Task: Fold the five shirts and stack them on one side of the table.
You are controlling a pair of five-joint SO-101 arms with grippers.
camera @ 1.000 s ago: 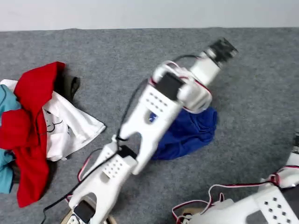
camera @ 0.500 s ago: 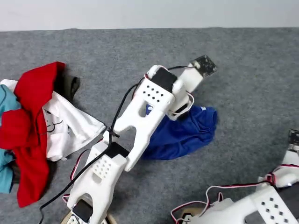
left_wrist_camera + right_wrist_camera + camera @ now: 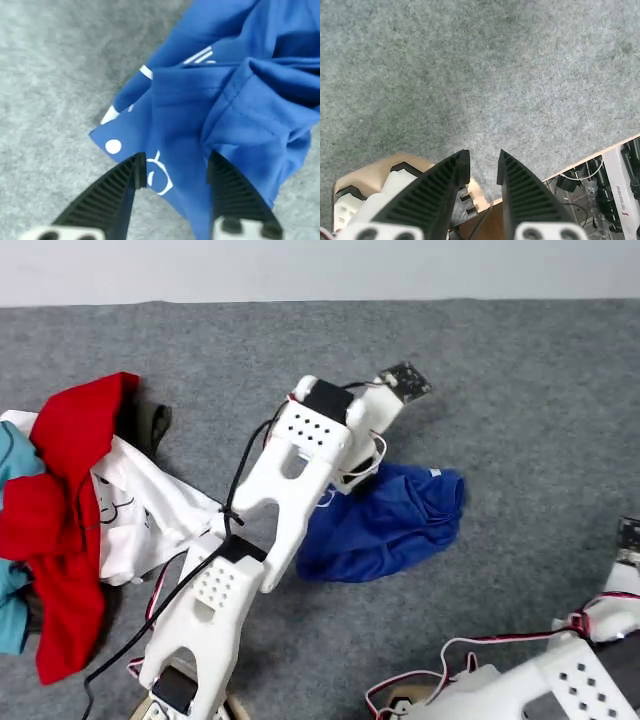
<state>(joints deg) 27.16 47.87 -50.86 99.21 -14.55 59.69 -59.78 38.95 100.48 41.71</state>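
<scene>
Evidently little of the folding job is done: the blue shirt [image 3: 395, 520] lies crumpled in a loose mound near the middle of the grey worktop [image 3: 520, 390], creased and doubled over itself, with no neat fold to be seen. The left tool [image 3: 176, 160] hangs just above one corner of that shirt, jaws well apart and straddling a white-printed flap of the fabric, with nothing gripped between them. The right tool [image 3: 483, 157] sits low at the near edge of the worktop, well apart from any clothing, its jaws parted by a narrow gap and holding nothing. At the left edge of the high view the other garments lie heaped together and tangled: a red shirt [image 3: 70, 470] draped across a white shirt [image 3: 150, 505], a pale teal shirt [image 3: 10, 465] peeking out at the very border, and a dark garment [image 3: 148, 425] tucked behind the red one. None of these looks folded, and no tidy stack stands on either side of the worktop. By this showing the work is at its opening stage, with the blue shirt likely the first in hand: it needs spreading flat and folding, then the four others in the heap must each be pulled free, folded and stacked.
</scene>
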